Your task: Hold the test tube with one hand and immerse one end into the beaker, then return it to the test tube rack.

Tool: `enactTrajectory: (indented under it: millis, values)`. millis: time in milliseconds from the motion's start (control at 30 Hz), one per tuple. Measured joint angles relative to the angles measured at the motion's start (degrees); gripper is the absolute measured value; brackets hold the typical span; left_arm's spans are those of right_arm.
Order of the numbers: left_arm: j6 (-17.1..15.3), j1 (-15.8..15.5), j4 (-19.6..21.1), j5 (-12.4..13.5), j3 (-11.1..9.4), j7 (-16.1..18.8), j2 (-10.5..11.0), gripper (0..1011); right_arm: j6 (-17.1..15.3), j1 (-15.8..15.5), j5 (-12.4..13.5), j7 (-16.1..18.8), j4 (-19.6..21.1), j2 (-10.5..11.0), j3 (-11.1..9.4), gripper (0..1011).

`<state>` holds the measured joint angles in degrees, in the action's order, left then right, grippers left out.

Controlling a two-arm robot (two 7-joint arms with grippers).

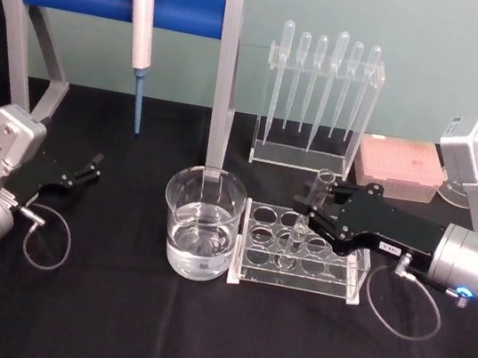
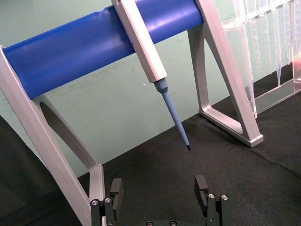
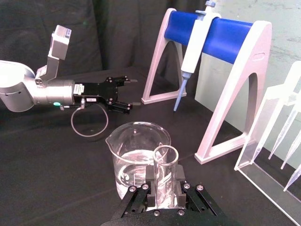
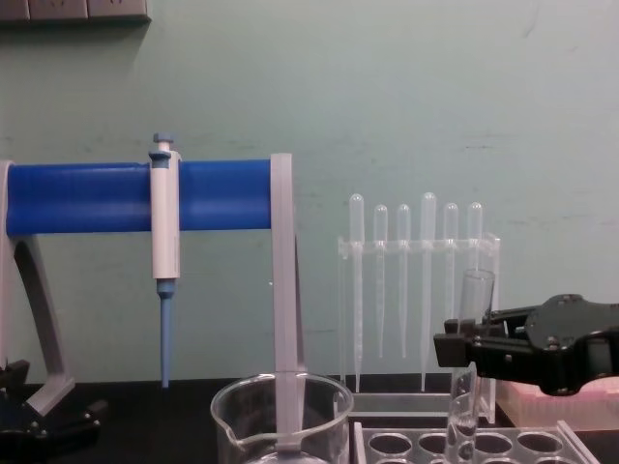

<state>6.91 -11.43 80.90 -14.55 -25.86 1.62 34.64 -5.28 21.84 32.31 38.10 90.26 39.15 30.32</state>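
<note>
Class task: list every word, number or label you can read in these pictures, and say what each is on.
None can be read.
White label on the right tool: dark marks, too small to read.
White label on the left tool: too small to read.
Beaker, test tube: no print visible.

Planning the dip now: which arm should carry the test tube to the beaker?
Right. The right claw is shut on the test tube at the rack, beside the beaker; the left claw sits open, apart.
</note>
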Motion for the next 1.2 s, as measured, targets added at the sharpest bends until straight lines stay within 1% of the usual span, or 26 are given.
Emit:
enactTrajectory:
  millis: [667, 1200]
  values:
    - [0.0, 0.0, 0.0, 0.0, 0.0, 0.0, 0.0, 1000, 0.8, -0.6, -2.3, -0.7, -1.4, -1.5, 0.1, 234]
    - [0.0, 0.0, 0.0, 0.0, 0.0, 0.0, 0.0, 1000, 0.7, -0.7, -2.5, -0.7, -1.7, -1.7, 0.0, 234]
